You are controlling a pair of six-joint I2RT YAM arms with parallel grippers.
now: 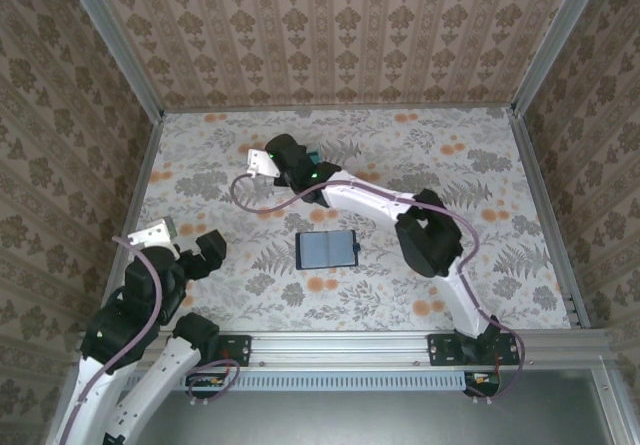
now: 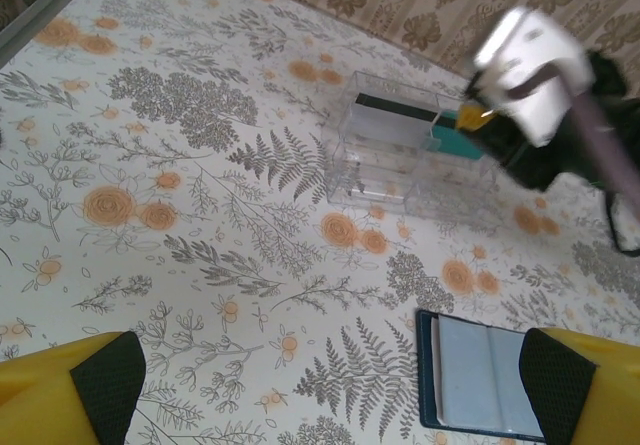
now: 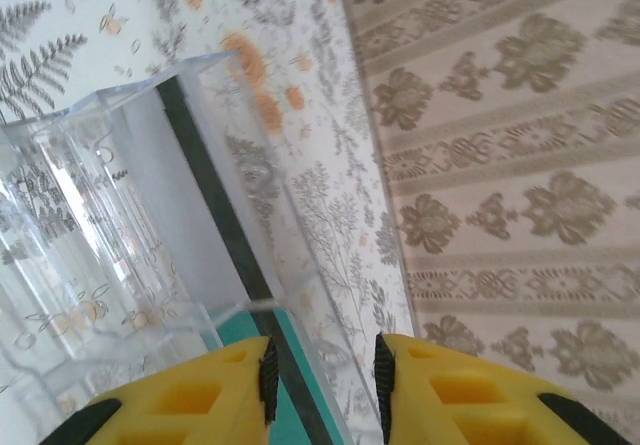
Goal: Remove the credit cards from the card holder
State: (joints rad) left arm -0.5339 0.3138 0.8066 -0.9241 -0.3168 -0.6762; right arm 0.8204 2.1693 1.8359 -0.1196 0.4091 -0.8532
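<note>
looks like a robot test cell in a lab to me, dressed up to feel domestic. left arm (image 1: 150,290) and right arm (image 1: 365,197) are bolted to an aluminium rail (image 1: 340,347) at the near edge of the table (image 1: 220,155). bare aluminium posts (image 1: 110,40) frame the corners, and a loose cable (image 1: 262,208) trails off the arm. the walls (image 1: 340,35) are flat panels in damask wallpaper. the tabletop carries a floral print of ferns and orange blooms; cloth or printed sheet, i can't tell from overhead.
</note>
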